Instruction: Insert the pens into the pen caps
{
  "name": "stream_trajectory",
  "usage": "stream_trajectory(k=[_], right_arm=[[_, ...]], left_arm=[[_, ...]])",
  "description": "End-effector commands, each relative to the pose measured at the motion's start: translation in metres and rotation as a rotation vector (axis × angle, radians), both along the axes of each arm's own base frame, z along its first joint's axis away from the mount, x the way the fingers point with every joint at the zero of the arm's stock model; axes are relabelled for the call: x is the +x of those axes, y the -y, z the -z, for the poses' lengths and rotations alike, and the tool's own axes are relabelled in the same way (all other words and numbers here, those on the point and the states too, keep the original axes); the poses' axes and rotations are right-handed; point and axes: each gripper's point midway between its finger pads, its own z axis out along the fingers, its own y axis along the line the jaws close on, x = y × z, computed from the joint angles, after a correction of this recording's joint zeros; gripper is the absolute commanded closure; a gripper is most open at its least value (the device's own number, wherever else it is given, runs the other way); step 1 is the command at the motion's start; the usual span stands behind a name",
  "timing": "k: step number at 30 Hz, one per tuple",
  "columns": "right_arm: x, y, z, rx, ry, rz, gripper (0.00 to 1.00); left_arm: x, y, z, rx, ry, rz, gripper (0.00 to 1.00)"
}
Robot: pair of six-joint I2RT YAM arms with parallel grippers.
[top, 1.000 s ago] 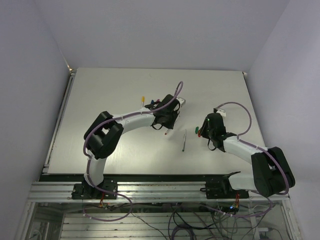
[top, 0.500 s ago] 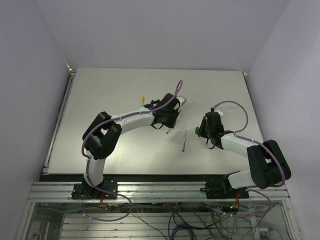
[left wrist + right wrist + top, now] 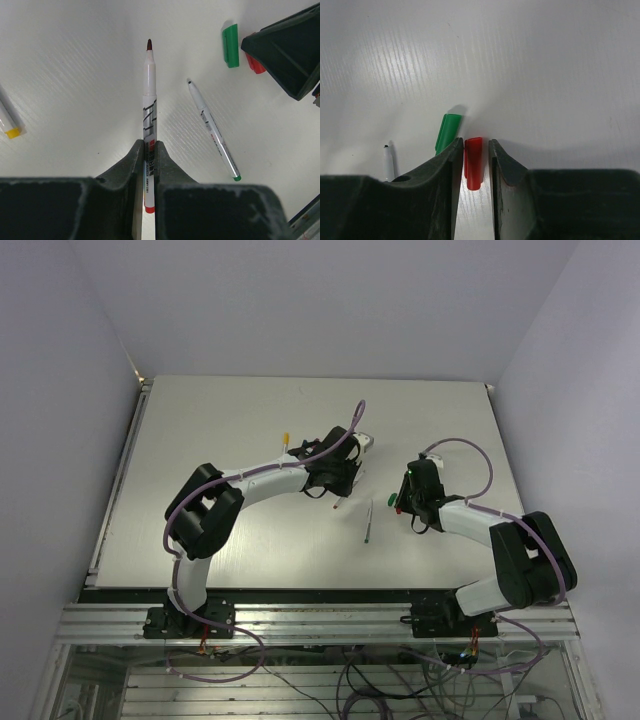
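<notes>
left pincer (image 3: 149, 145): clamped tight on the red pen (image 3: 150, 100), no gap on either side of the barrel

red pen: sticks straight out ahead of the left pincer. The dark red tip is bare and points away, and the red butt end sits back between the fingers

right pincer (image 3: 475, 141): down at the surface (image 3: 200, 440) with one finger on each side of the red cap (image 3: 474, 162). It's only slightly spread. There's a thin bright gap between the cap and the right-hand finger, so it doesn't look like it's squeezing

red cap: lying flat on the surface in the slot between the right pincer's fingers. In the left wrist view it's half hidden under that pincer

green cap (image 3: 448, 132): lying loose just beside the red cap, next to the outside of the pincer's left-hand finger. Can't tell if it touches

green pen (image 3: 212, 130): uncapped and flat on the surface at a slant. It's near the red pen but apart from it, with its tip off to one side of the green cap. From the top view it lies between the two pincers

yellow-tipped pen (image 3: 7, 122): only its end pokes in at the left edge of the left wrist view, on the surface and well apart from the rest

other pens and caps: mostly tucked behind the left arm from above, can't make them out
</notes>
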Motion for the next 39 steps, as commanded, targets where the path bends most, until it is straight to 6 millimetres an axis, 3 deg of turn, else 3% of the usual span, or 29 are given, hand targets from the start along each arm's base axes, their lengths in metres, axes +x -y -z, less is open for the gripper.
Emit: stream_trajectory(k=[1, 24, 28, 33, 39], right_arm=[[-0.019, 0.01, 0.009, -0.05, -0.088, 0.007, 0.74], [-0.037, 0.008, 0.018, -0.045, -0.176, -0.007, 0.75], [-0.04, 0.007, 0.021, -0.046, -0.196, -0.009, 0.81], [-0.047, 0.008, 0.028, -0.054, -0.232, -0.011, 1.0], [-0.042, 0.011, 0.019, -0.062, -0.199, 0.006, 1.0]], left_arm=[[0.002, 0.011, -0.017, -0.057, 0.008, 0.017, 0.93], [-0.001, 0.015, -0.013, -0.078, -0.018, 0.028, 0.93], [-0.002, 0.015, -0.012, -0.077, -0.02, 0.03, 0.93], [-0.002, 0.015, -0.01, -0.077, -0.023, 0.031, 0.93], [-0.002, 0.018, -0.009, -0.081, -0.025, 0.038, 0.93]])
